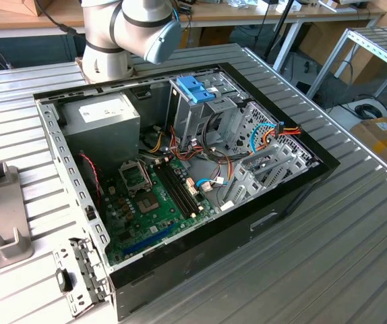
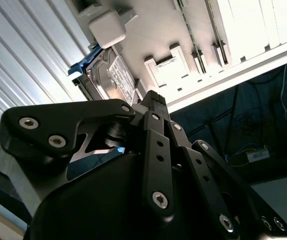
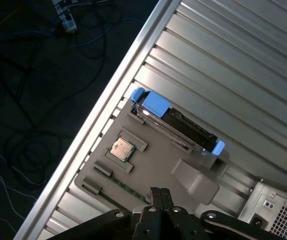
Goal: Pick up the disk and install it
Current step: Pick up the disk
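Spanning the exterior view, the ribbed metal tabletop (image 1: 355,256) carries an open computer case (image 1: 200,250) lying on its side, its green motherboard (image 1: 156,196) and grey power supply (image 1: 102,118) exposed. The robot arm (image 1: 123,30) rises behind the case. A grey holding fixture (image 3: 148,167) sits on the tabletop near its edge. The disk (image 3: 176,122) stands in a slot of that fixture, apparently on its long edge, with its light blue bracket showing at both ends. The tool (image 3: 159,191) hangs over the fixture, apart from the disk, its black fingers pressed together and gripping nothing. A small square processor chip (image 3: 122,148) lies in a fixture pocket just beside the disk.
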{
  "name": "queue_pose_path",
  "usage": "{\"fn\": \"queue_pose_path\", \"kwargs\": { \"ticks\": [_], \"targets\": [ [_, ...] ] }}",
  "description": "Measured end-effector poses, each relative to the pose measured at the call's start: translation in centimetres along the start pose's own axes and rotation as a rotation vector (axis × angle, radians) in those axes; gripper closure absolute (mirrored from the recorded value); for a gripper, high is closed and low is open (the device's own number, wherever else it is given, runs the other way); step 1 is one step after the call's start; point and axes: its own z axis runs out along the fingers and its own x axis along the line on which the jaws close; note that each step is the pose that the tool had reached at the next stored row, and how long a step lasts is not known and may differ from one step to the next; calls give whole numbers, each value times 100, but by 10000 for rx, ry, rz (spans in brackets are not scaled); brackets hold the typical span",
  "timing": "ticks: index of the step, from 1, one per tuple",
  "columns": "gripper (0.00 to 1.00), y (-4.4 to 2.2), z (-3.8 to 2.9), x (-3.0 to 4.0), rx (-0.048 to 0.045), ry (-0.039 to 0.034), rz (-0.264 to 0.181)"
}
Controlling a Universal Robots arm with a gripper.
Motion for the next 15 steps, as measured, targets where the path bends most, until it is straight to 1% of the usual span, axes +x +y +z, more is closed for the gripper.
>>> {"fn": "queue_pose_path", "kwargs": {
  "ticks": [10,11,12,15],
  "targets": [
    [90,0,0,0,-6,9,-232],
    [90,0,0,0,-7,12,-283],
    [90,0,0,0,-11,18,-439],
    [90,0,0,0,-15,24,-594]
  ]
}}
